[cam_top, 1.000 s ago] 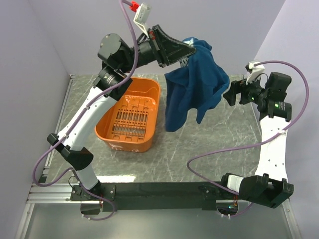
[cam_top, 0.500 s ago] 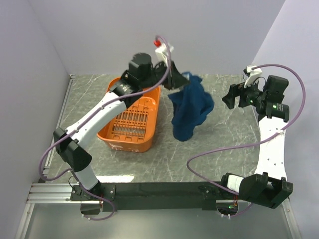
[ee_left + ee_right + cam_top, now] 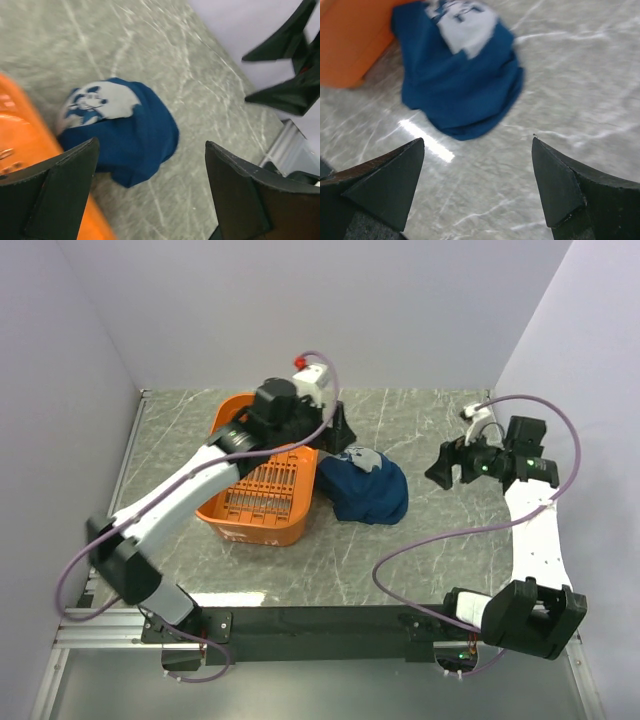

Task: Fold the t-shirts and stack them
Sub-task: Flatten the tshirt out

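Item 1. Left arm [image 3: 190, 485]: reaches from the near-left base up and across the orange basket.

Item 2. Orange basket [image 3: 255, 528]: slatted plastic, upright on the left-centre of the grey marbled table [image 3: 420, 540].

Item 3. Left gripper [image 3: 340, 430] [image 3: 151, 145]: poised over the basket's far right corner, above the cloth. Jaws spread wide, nothing between them, no contact with the fabric.

Item 4. T-shirt [image 3: 365, 492] [image 3: 135, 135] [image 3: 460, 85]: one, dark navy, unfolded. It lies crumpled in a rounded heap on the table, pressed against the basket's right wall and outside the basket. The white mouse print [image 3: 358, 458] [image 3: 95, 105] faces up on the heap's far-left side.

Item 5. Right gripper [image 3: 442, 465] [image 3: 477, 141]: to the right of the heap and apart from it, pointed toward it. Jaws fully parted, holding nothing; only the shirt and bare table show between them.

Item 6. Right arm [image 3: 530, 530]: rises along the table's right edge.
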Action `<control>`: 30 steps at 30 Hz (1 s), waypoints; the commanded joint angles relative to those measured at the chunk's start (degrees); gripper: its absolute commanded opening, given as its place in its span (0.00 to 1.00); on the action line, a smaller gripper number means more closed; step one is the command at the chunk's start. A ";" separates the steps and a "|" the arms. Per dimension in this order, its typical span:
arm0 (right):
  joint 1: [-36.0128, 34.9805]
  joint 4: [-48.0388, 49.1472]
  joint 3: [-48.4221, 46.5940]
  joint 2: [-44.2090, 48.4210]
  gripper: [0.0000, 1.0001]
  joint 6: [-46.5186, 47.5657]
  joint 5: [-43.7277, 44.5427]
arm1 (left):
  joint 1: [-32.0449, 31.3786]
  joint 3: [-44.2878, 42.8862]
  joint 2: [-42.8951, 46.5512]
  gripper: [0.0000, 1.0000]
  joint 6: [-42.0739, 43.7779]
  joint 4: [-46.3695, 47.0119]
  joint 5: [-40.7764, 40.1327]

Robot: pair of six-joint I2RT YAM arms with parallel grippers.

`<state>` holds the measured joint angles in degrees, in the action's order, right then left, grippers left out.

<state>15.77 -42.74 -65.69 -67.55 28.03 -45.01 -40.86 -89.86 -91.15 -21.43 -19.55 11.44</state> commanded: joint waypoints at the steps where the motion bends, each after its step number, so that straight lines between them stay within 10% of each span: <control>1: -2.93 -1.38 2.67 1.98 0.93 2.82 -3.68 | 1.04 4.58 8.79 0.92 3.07 0.04 -9.66; 11: -7.77 0.64 5.49 0.84 0.93 0.62 -2.36 | 7.02 20.25 21.37 0.90 -3.26 -1.28 -13.29; 30: -10.76 3.72 7.51 -0.39 0.93 -2.81 1.77 | 5.18 14.29 8.37 0.86 -9.24 -5.76 -17.76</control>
<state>5.23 -41.01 -58.52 -68.69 25.98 -43.90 -34.39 -71.26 -80.64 -28.91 -25.47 -4.54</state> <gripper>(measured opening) 0.929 0.868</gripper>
